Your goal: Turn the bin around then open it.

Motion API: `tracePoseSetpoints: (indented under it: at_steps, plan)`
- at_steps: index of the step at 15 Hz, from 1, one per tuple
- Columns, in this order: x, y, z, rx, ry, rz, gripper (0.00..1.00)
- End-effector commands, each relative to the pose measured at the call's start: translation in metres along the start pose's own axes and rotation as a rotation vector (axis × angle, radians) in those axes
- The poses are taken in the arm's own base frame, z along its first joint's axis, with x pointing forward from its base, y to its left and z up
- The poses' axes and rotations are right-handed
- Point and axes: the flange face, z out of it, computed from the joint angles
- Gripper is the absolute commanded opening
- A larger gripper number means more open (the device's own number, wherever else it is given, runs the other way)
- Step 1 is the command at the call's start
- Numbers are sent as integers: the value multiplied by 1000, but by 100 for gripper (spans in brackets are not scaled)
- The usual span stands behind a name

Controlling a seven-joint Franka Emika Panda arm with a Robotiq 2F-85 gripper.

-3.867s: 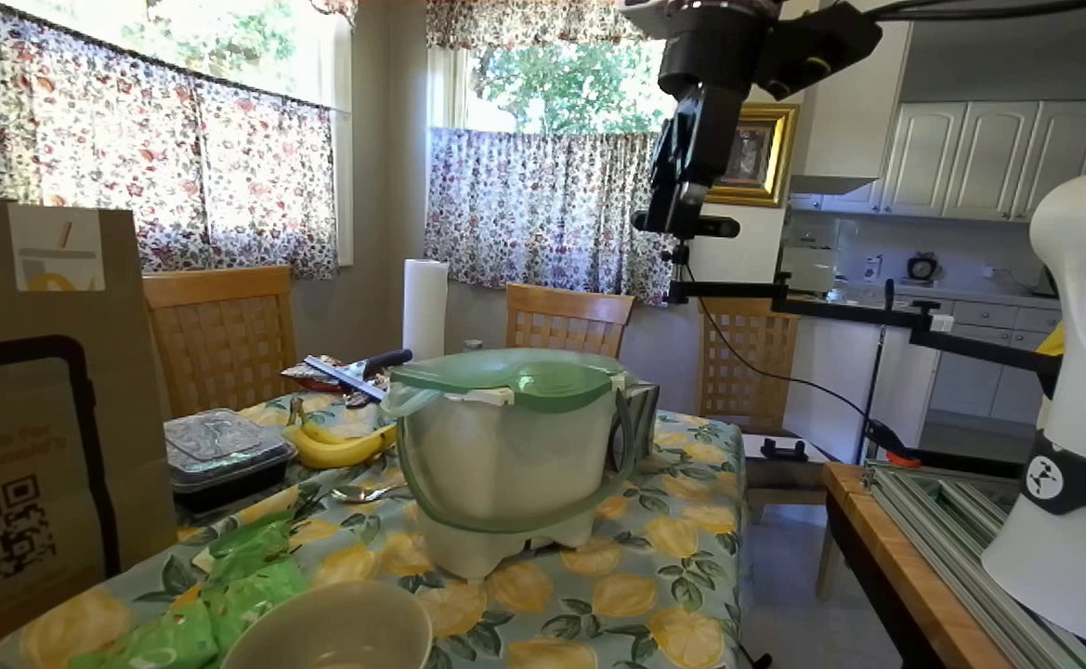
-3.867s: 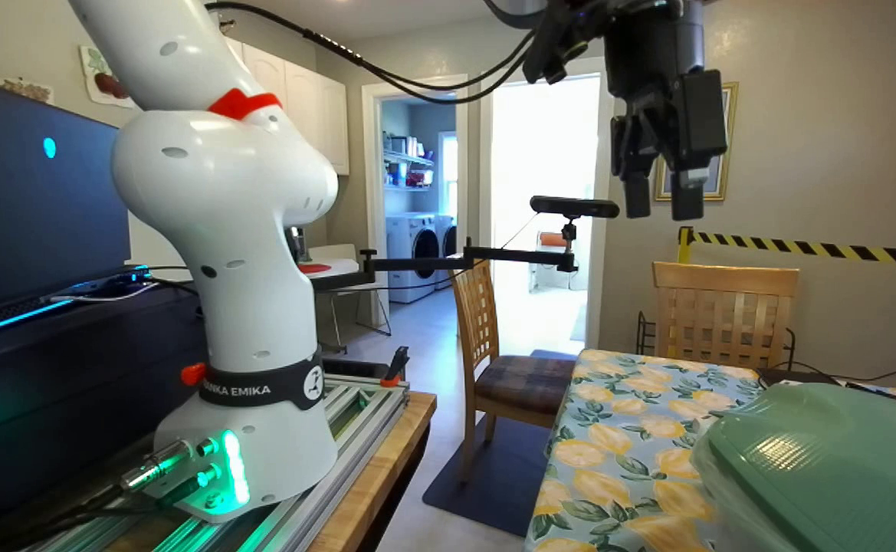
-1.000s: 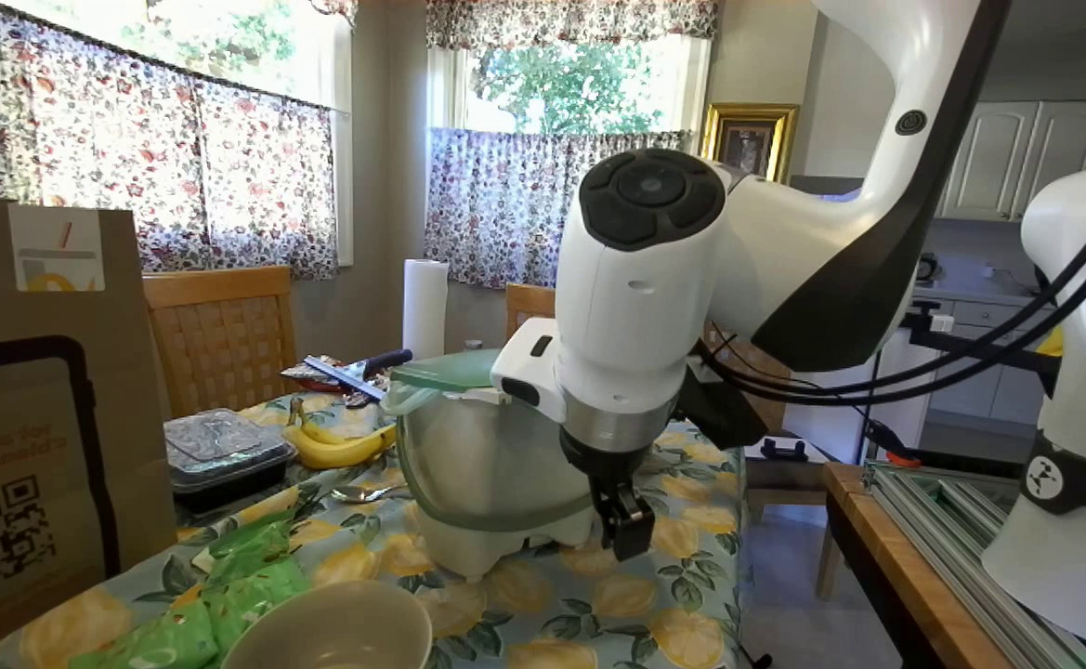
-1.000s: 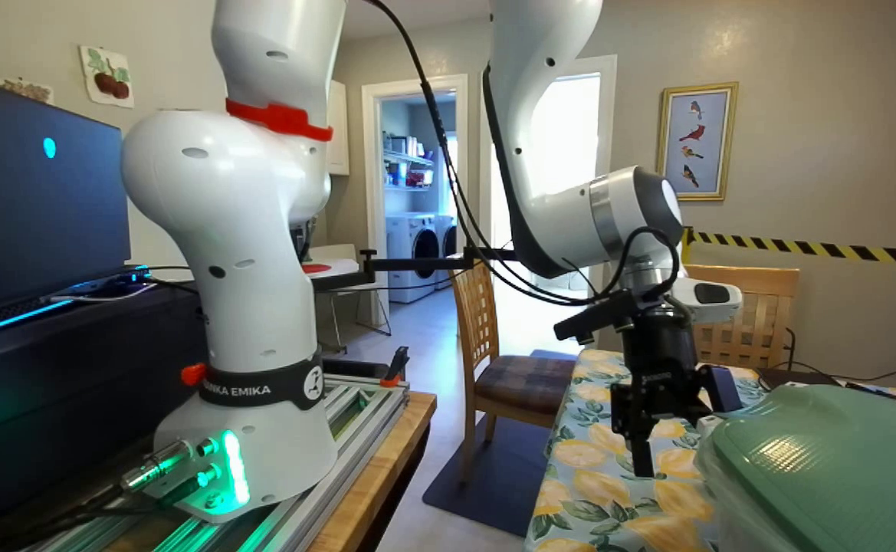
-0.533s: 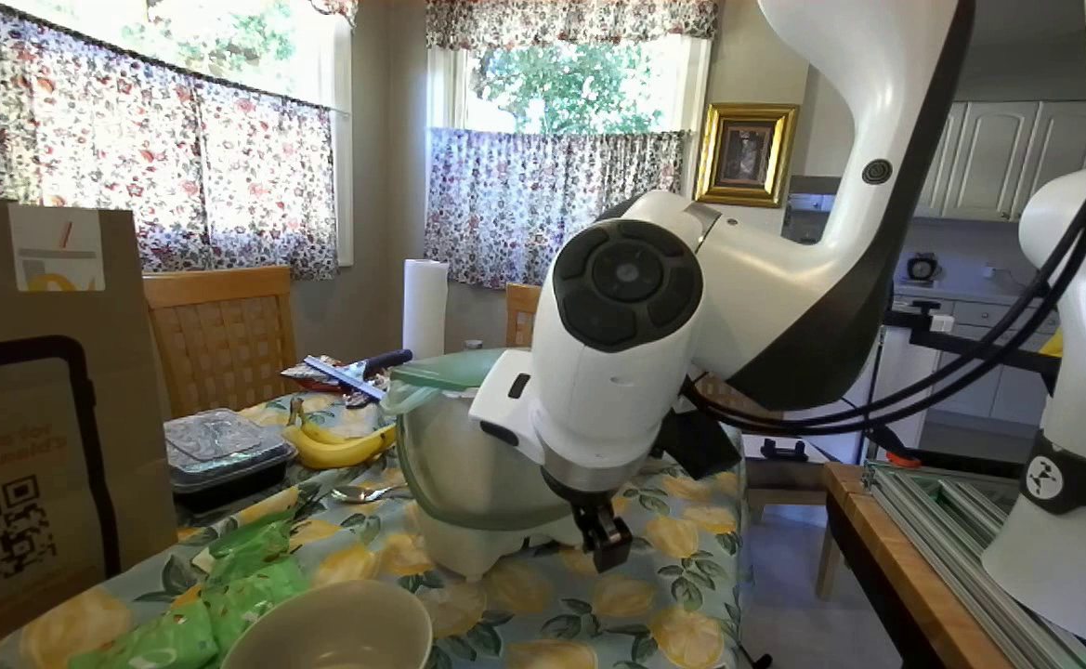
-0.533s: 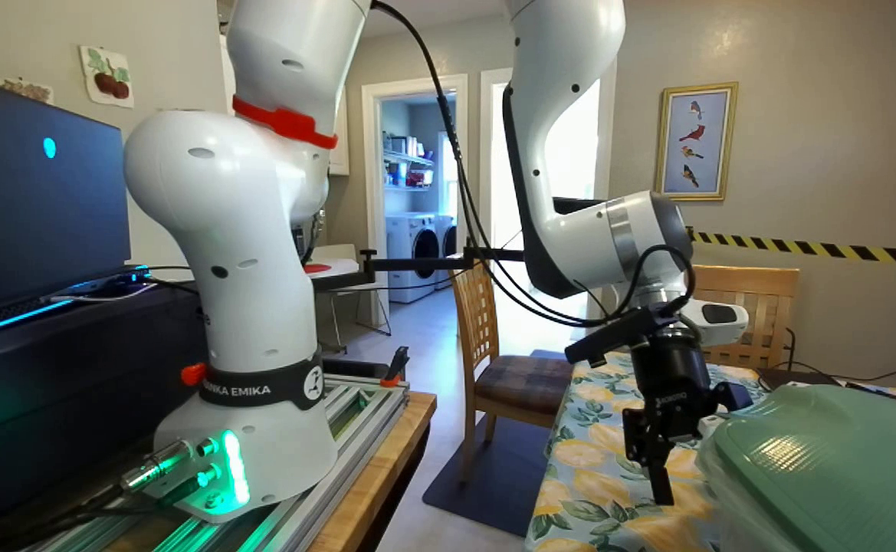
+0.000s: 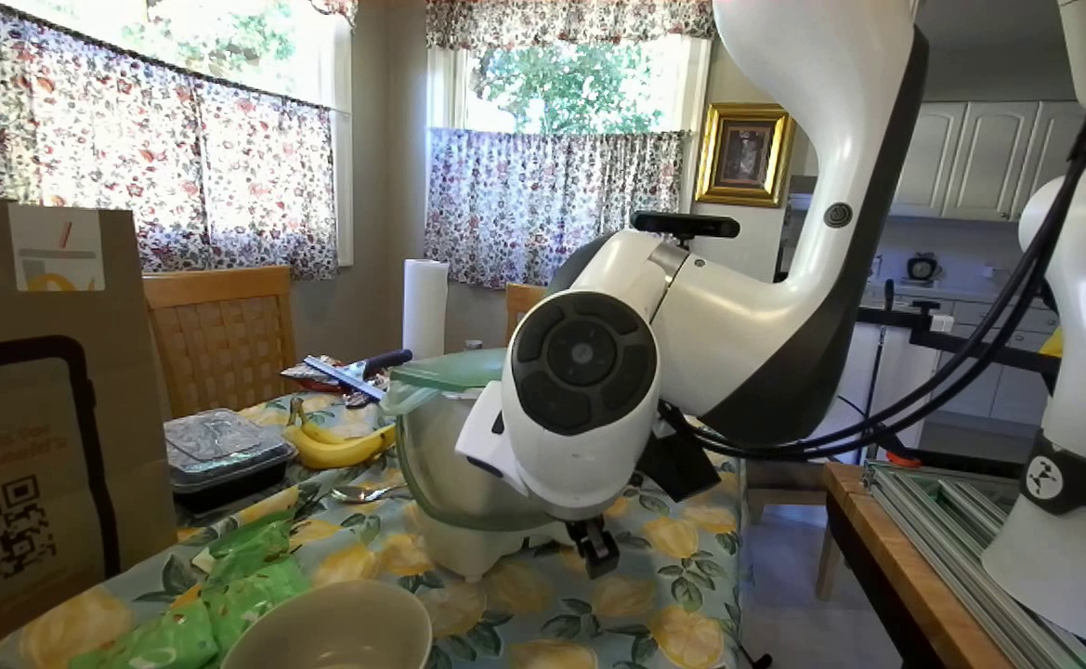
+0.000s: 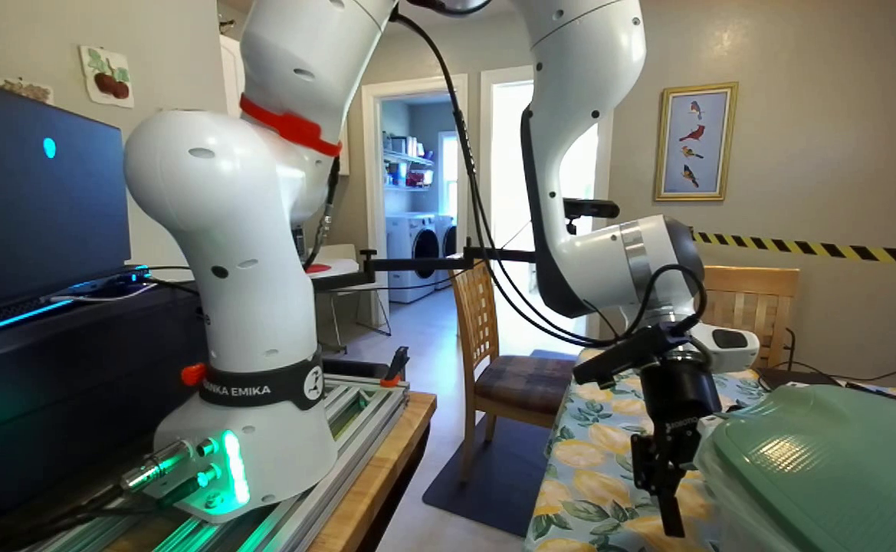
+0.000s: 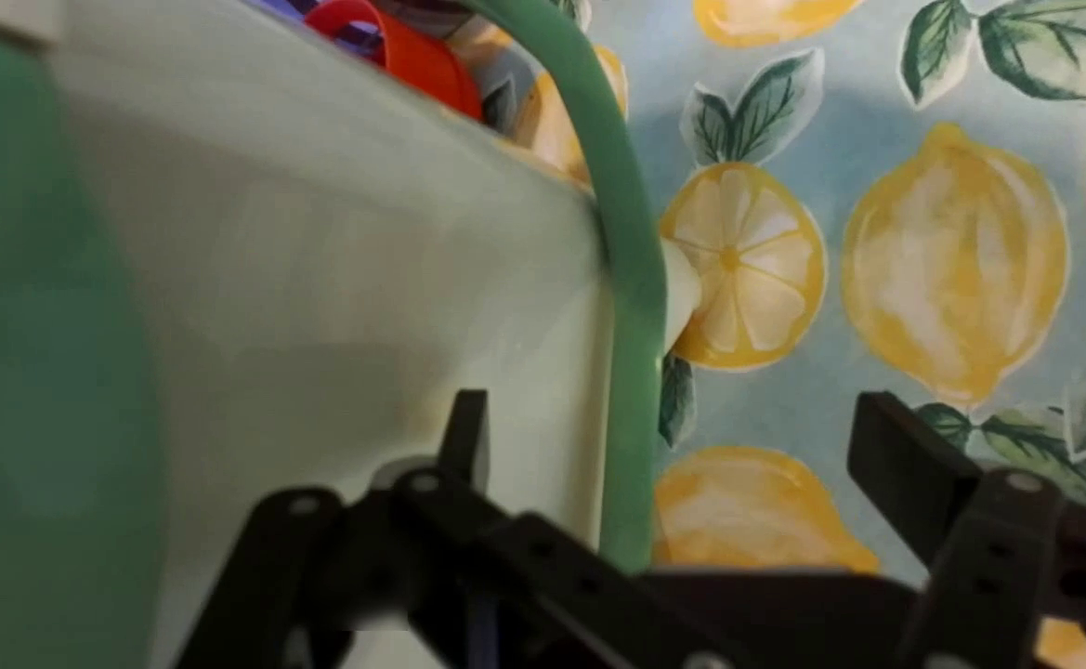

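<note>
Standing on the tabletop [image 7: 682,609] inside its robot-side edge, the bin [image 7: 437,448] shd be light, stiff, prob. slick (lid [image 8: 823,460] may flex). Best hold: green band [image 9: 634,372], abt. midway. Gripper [image 9: 673,413], w/ jaws apart, nothing held, seems to straddle it.

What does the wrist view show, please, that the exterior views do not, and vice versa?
Only the wrist view shows a red looped object past the edge of the bin and, plainly, the open gap of the end effector.

Only exterior views show the robot base, bananas, paper towel roll and bird picture, though not all in both.

All share the bin, its green lid, the lemon-patterned tablecloth and the end effector.
</note>
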Motion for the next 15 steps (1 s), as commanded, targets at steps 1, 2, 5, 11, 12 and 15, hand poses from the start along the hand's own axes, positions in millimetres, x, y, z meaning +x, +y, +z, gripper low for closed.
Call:
tracePoseSetpoints:
  at_steps: [1, 2, 5, 11, 12, 15]
  plan:
    - [11, -1, 3, 11, 16, -48, 100]
    - [11, -2, 1, 26, 36, -82, 100]
    - [12, -5, -2, 114, 114, -195, 100]
    - [11, -4, 8, 98, 145, -300, 100]
    - [11, -4, 10, 87, 142, -288, 100]
    - [13, -4, 16, 87, 131, -221, 100]
